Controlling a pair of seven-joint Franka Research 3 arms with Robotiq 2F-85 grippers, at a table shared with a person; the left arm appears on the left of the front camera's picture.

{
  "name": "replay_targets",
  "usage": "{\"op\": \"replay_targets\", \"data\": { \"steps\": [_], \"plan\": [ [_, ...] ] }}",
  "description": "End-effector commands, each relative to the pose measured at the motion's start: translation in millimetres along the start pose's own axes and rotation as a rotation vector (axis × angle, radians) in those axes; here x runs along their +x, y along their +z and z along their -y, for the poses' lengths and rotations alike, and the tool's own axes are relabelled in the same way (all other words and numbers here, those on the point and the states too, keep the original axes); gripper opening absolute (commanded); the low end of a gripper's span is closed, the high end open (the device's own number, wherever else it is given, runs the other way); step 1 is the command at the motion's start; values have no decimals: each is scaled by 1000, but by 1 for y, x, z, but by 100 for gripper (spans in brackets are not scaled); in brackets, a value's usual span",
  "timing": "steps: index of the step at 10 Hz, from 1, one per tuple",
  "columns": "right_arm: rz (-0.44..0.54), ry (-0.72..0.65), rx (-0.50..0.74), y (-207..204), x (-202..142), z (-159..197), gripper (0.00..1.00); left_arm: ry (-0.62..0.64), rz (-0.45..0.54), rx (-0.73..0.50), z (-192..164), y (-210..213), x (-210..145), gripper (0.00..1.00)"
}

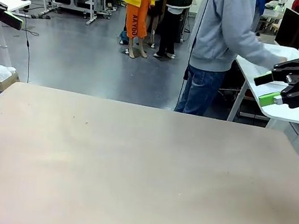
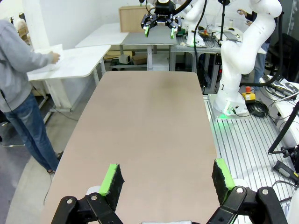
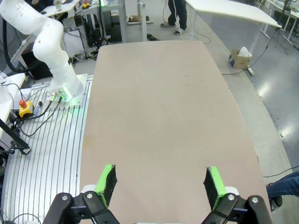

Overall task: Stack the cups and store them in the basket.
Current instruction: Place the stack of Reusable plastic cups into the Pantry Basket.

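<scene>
Left gripper [image 2: 167, 181]: my jaws stand spread wide, nothing between the green pads [image 2: 112, 183], hanging above my end of the desk [image 2: 149, 121].
Right gripper [image 3: 160, 184]: spread just as wide, pinching nothing, held high off the far right corner of the desk, well apart from my left jaws.
Cups: I see none below or ahead of either pair of jaws; where they are I cannot tell.
Basket: likewise nowhere under or beside my jaws; I cannot place it.
Person [image 1: 221, 43]: stands beyond the desk's far edge, turned toward a white side table [image 1: 290, 92] that lies just behind my right jaws, one hand [image 2: 55, 58] reaching onto it.
Step in hand: as I judge it, waiting; stacking has nothing to begin on until cups reach the desk.
How to wait well: keep both pairs of jaws spread and raised, clear of the middle of the desk, so things can be set down beneath them without a knock.
Right arm care: it hangs near the person's reach, so I would hold it quiet while that hand works close by.
First grasp, when it comes: I would come down with the pads either side of one cup, squarely, and close gently; a tall tapered cup may tip if nudged off-centre.
</scene>
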State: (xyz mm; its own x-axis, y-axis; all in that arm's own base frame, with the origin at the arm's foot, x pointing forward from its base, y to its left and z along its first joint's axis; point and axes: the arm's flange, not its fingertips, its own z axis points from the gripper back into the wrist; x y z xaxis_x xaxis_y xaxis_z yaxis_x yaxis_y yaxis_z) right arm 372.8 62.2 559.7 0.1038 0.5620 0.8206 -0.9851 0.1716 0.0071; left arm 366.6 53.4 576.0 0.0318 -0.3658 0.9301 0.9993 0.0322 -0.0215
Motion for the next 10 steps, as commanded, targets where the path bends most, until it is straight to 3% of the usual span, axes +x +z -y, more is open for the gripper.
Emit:
{"op": "replay_targets", "data": {
  "steps": [1,10],
  "plan": [
    [23,-21,3,0,5,0,100,15,1,-8,1,1,4,100],
    [23,-21,3,0,5,0,100,15,1,-8,1,1,4,100]
  ]
}}
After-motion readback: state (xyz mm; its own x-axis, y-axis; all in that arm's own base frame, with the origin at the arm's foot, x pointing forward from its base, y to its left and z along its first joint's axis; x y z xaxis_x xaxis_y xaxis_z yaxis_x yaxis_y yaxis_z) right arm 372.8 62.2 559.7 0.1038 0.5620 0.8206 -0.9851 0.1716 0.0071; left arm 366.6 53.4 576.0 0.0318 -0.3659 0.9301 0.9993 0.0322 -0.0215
